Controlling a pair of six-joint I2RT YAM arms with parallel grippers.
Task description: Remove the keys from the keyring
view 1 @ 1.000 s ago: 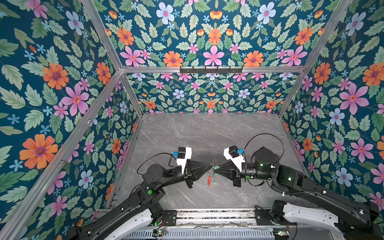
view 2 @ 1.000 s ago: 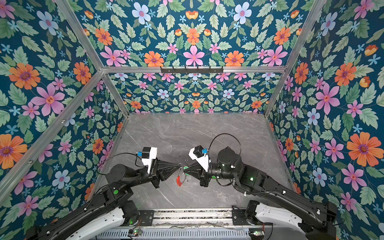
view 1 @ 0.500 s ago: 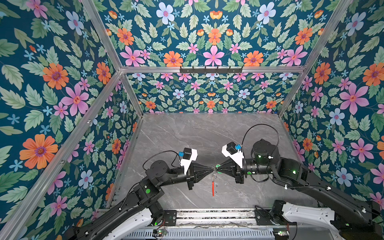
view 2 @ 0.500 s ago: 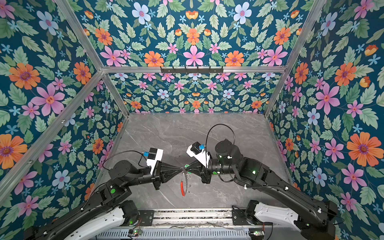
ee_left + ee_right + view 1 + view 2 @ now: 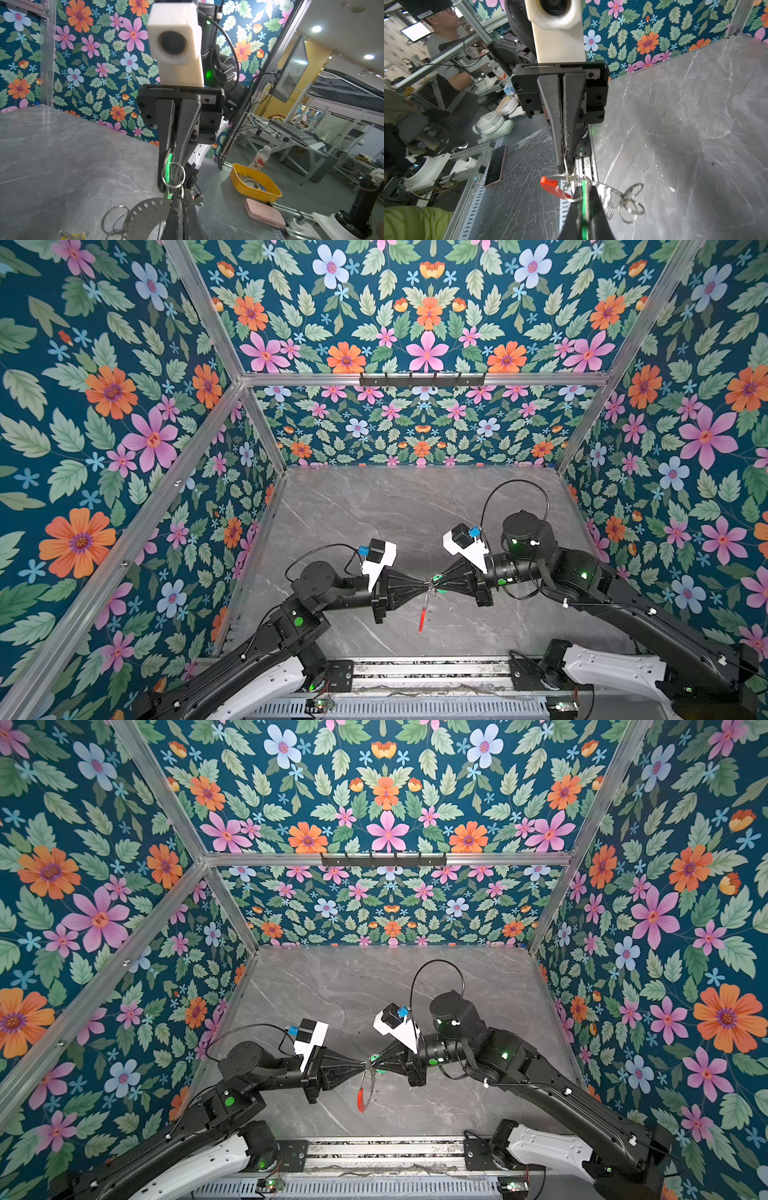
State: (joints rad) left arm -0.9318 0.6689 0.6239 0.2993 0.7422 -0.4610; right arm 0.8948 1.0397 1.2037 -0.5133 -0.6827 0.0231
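1. Watching from my station, I see the left gripper (image 5: 424,583) and right gripper (image 5: 439,580) meet tip to tip above the near middle of the table (image 5: 395,510).
2. My left jaws are pressed together on the keyring (image 5: 145,209), pinching its flat perforated rim. The ring hangs from that pinch.
3. My right jaws are clamped on the green-tagged key (image 5: 584,199); its green strip shows between the fingers, just beside the left tips.
4. The ring's red segment (image 5: 360,1100) dangles toward the arm bases, and small silver loops (image 5: 631,205) cluster along the rim.
5. The brass key (image 5: 72,235) shows near those loops, but I cannot tell whether it is threaded on the ring.
6. Each gripper's body fills the other's wrist view, hiding much of the pinch point.
7. The surface is grey marble, enclosed by floral walls (image 5: 124,406). Outside sit a yellow tray (image 5: 245,190), a pink case (image 5: 265,213) and a bottle (image 5: 259,159), and a person (image 5: 444,41) sits at a desk.
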